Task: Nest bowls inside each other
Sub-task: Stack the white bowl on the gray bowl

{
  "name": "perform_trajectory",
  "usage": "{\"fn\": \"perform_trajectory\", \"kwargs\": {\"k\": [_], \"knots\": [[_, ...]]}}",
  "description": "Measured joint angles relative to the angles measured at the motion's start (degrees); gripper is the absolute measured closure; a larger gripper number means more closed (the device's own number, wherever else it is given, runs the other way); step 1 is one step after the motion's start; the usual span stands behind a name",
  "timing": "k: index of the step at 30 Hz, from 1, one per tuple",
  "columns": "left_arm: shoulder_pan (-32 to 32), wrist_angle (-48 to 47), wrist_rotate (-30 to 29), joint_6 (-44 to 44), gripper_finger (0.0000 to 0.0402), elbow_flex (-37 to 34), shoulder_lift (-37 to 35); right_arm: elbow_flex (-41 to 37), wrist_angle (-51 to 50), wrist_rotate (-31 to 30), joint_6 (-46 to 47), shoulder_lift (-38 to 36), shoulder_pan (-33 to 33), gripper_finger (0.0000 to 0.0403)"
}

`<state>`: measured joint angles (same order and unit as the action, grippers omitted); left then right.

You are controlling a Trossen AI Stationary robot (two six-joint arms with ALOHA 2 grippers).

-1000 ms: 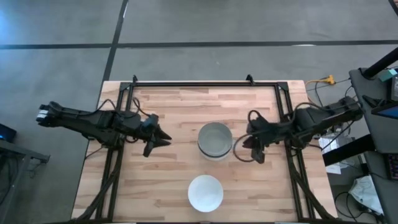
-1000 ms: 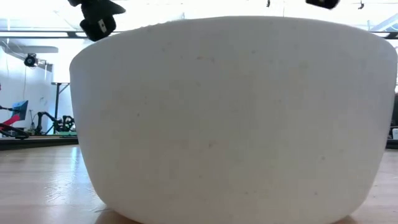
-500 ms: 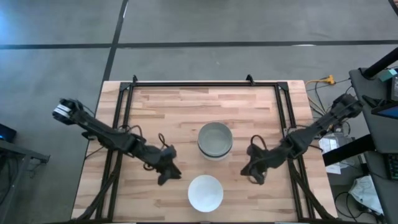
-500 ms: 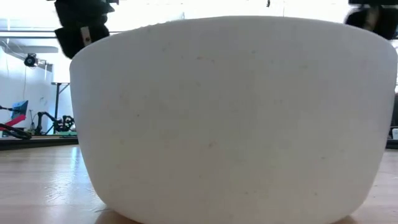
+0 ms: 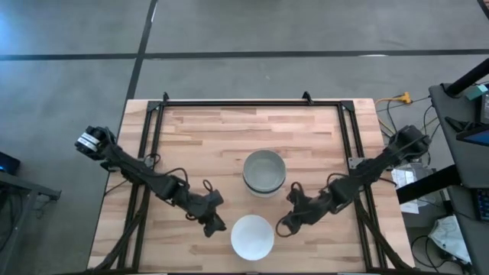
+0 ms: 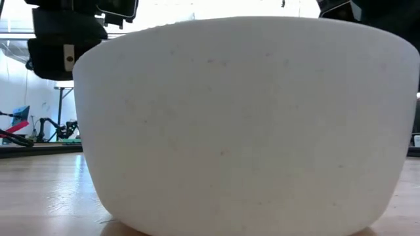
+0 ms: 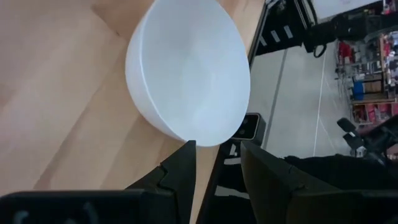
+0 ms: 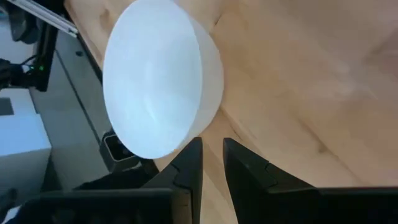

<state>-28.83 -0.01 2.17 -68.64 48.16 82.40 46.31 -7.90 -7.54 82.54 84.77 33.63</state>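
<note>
A white bowl (image 5: pixel 252 237) stands on its base near the table's near edge and fills the low view (image 6: pixel 243 124). A grey bowl (image 5: pixel 264 172) stands at the table's middle. My left gripper (image 5: pixel 219 226) is low at the white bowl's left. It is open, and its fingertips (image 7: pixel 188 152) are just off the rim (image 7: pixel 186 138). My right gripper (image 5: pixel 281 228) is low at the bowl's right. It is open by a narrow gap, and its fingertips (image 8: pixel 194 152) are beside the bowl's wall (image 8: pixel 208 93). Nothing lies between either pair of fingers.
Black frame rails (image 5: pixel 153 145) run along the table's left, right and far sides. Bare wood (image 5: pixel 229 130) lies beyond the grey bowl. The white bowl stands close to the near edge (image 5: pixel 252 269). A small camera block (image 7: pixel 250 126) sits just past that edge.
Both grippers have come down and toward the near edge, from either side of the grey bowl to either side of the white bowl. Each has rolled its wrist on the way. Both bowls have stayed in place.
</note>
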Motion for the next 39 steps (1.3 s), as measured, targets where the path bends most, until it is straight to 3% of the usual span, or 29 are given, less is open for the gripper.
{"fn": "perform_trajectory", "kwargs": {"k": [5,12,18,23,30,39], "knots": [[-0.55,-0.10,-0.41,0.39,0.0291,-0.30,-0.47,4.72,-0.10,-0.03,0.00,6.23,0.00,0.0337],[-0.64,-0.32,-0.55,8.21,0.0291,-0.52,-2.51,12.39,-1.22,-0.01,2.95,14.14,-0.17,0.0280],[-0.62,-0.70,0.85,13.64,0.0291,-0.90,-4.93,21.35,-11.82,-0.02,5.35,20.23,-0.17,0.0266],[-0.62,-1.72,0.98,16.88,0.0291,-1.90,-7.16,29.32,-22.22,-0.02,5.53,24.75,-0.19,0.0278],[-0.62,-3.46,1.18,19.62,0.0291,-3.39,-10.31,36.24,-23.47,1.41,4.45,31.01,-0.50,0.0306],[-0.62,-6.15,1.49,21.41,0.0291,-3.50,-11.95,40.05,-24.14,3.99,4.00,33.96,-0.87,0.0389]]}}
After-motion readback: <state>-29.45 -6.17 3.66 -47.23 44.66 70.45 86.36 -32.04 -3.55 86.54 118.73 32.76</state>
